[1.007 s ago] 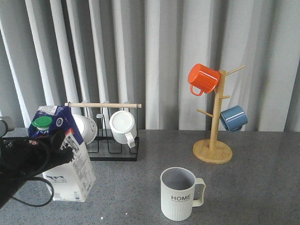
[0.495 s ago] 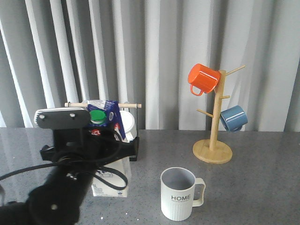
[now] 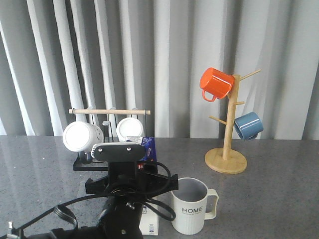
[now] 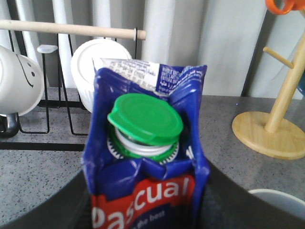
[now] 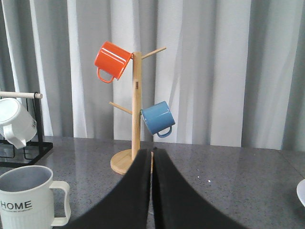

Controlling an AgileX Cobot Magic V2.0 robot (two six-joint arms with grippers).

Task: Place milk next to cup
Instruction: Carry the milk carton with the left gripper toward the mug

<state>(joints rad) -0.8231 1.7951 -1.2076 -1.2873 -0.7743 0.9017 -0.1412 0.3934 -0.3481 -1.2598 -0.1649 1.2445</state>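
Observation:
The milk (image 4: 145, 119) is a blue carton with a green cap and a red "Pascual" label, held upright between my left gripper's (image 4: 145, 210) dark fingers. In the front view my left arm (image 3: 124, 189) hides most of the milk (image 3: 148, 145). Only its blue top and white base show, just left of the cup (image 3: 189, 211). I cannot tell whether the base touches the table. The cup is a cream ribbed mug with "HOME" lettering, and it also shows in the right wrist view (image 5: 26, 200). My right gripper (image 5: 151, 191) is shut and empty, to the right of the cup.
A black rack (image 3: 109, 164) with white mugs (image 3: 79, 137) stands behind the milk. A wooden mug tree (image 3: 227, 159) with an orange mug (image 3: 215, 83) and a blue mug (image 3: 248, 125) stands at the back right. A white rim (image 5: 301, 191) shows at the far right.
My left arm has carried the milk rightwards from the table's left side to just left of the cup. The rack's mugs show again. The cup has not moved.

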